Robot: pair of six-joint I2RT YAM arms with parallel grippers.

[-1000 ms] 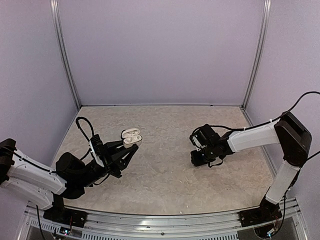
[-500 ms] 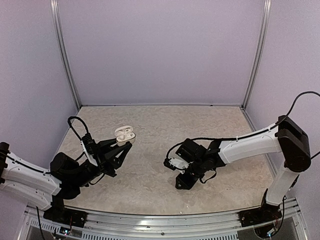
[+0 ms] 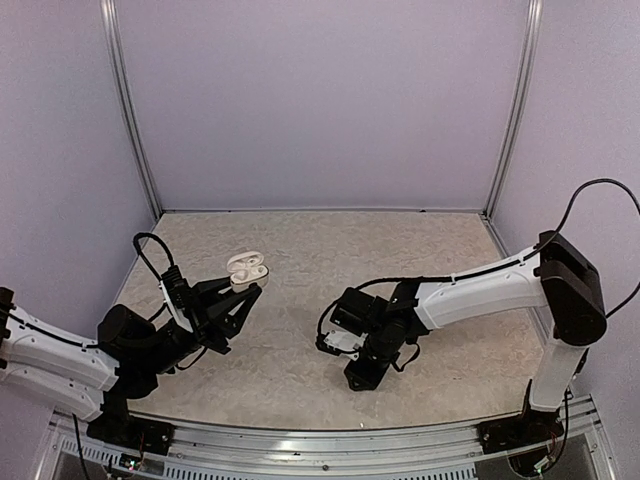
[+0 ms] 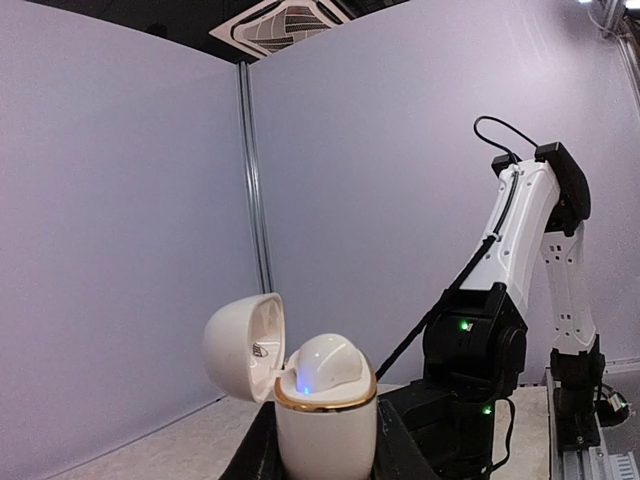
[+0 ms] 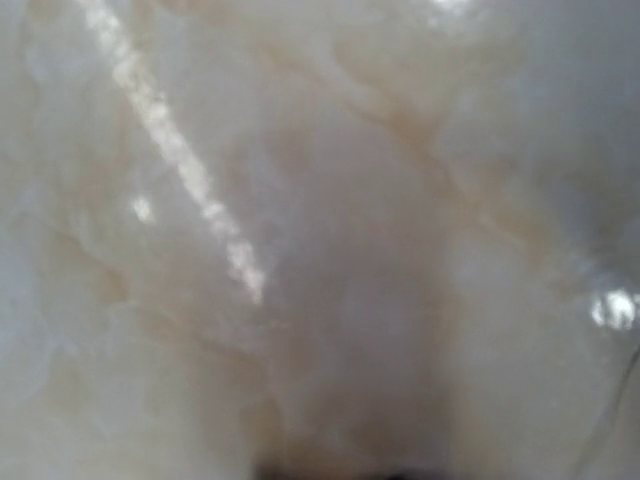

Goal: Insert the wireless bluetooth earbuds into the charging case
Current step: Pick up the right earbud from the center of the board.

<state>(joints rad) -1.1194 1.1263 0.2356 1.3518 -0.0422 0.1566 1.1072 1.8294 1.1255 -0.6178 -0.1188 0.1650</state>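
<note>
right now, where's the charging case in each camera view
top external: left of centre, charging case held up in the left gripper.
left wrist: charging case bottom centre, standing open.
right wrist: not in it; only blurred tabletop.
shared landmark: the white right arm, in top external and left wrist.

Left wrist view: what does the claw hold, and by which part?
The left claw holds the white charging case by the sides of its lower half; its lid stands open.
</note>
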